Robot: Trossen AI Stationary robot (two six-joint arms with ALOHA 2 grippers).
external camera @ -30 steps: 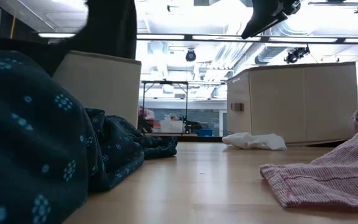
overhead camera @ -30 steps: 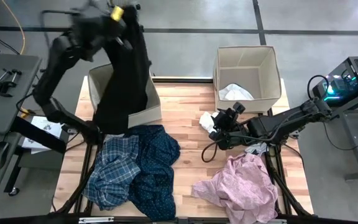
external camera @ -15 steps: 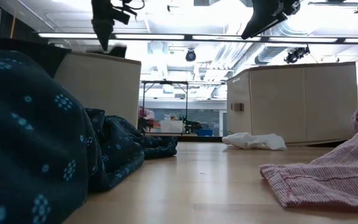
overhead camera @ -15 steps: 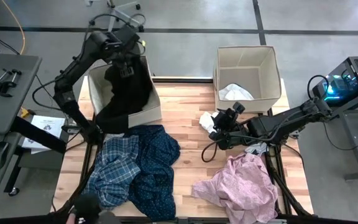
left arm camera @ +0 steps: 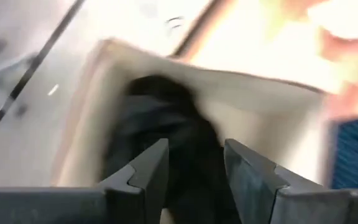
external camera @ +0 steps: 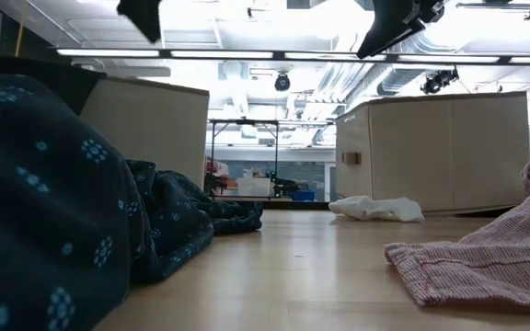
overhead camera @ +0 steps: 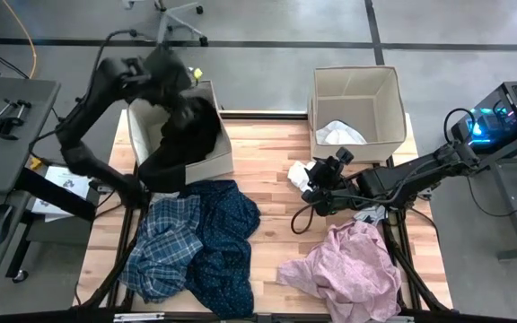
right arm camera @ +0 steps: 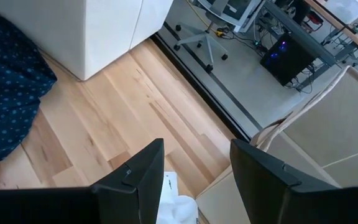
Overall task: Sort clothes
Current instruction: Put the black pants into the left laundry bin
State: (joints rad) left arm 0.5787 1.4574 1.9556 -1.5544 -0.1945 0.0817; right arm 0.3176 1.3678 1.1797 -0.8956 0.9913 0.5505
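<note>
1. The left gripper (left arm camera: 194, 171), jaws parted and holding nothing, hangs above the left box (overhead camera: 206, 163); the black garment (overhead camera: 187, 135) lies below it, half in the box, spilling over the near wall toward the plaid shirt (overhead camera: 164, 247).
2. The right gripper (right arm camera: 194, 177), open and empty, waits well above the table near the right box (overhead camera: 317, 99); the white sock (overhead camera: 300, 173) lies nearest it, so that arm is better placed for it.

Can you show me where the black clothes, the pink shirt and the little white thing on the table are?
black garment (overhead camera: 189, 135): high view, on the bunched part inside the left box.
pale pink garment (overhead camera: 348, 265): high view, middle of the crumpled fabric.
white cloth on the table (external camera: 378, 209): low view, middle of the small heap.
</note>
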